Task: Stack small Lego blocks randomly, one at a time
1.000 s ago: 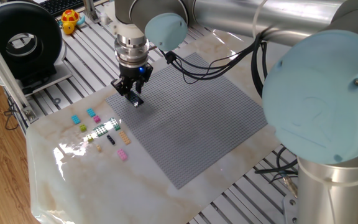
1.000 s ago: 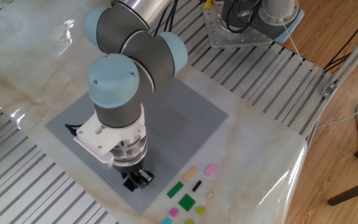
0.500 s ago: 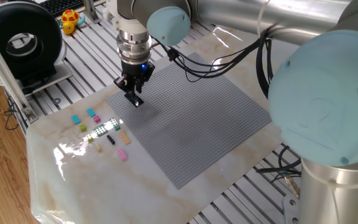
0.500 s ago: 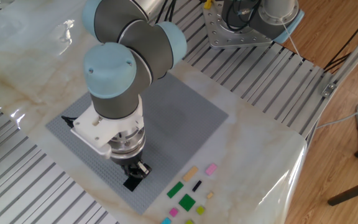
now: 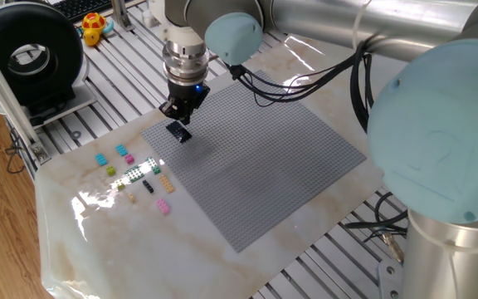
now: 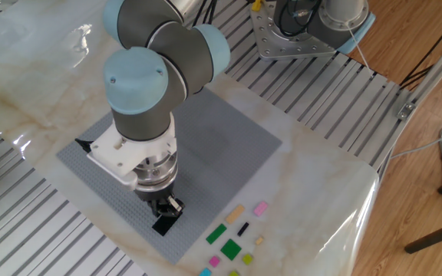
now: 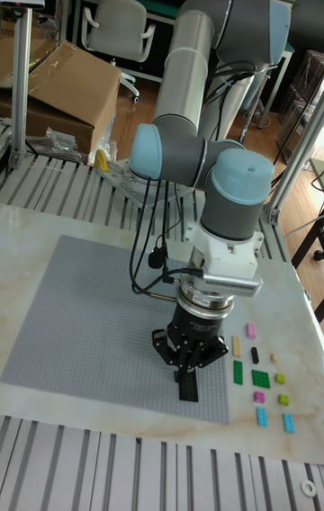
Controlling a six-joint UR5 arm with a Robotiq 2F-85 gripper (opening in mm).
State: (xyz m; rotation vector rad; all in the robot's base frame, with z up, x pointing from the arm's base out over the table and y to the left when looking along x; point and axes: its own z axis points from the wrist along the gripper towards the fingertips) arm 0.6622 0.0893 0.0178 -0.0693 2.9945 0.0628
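Small dark Lego plate (image 5: 178, 131) lies on the large grey studded baseplate (image 5: 256, 158), just under the gripper (image 5: 180, 115), whose fingers are shut, holding nothing.

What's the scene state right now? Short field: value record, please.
arm: one UR5, gripper above the near-corner area of the grey baseplate
gripper contents: nothing visibly held; shut
dark plate: lying on the baseplate, just below the gripper
loose small bricks: clustered on the marble beside the baseplate, none stacked
colours seen: cyan, pink, green, yellow-green, tan, black
background: yellow toy on the slatted bench
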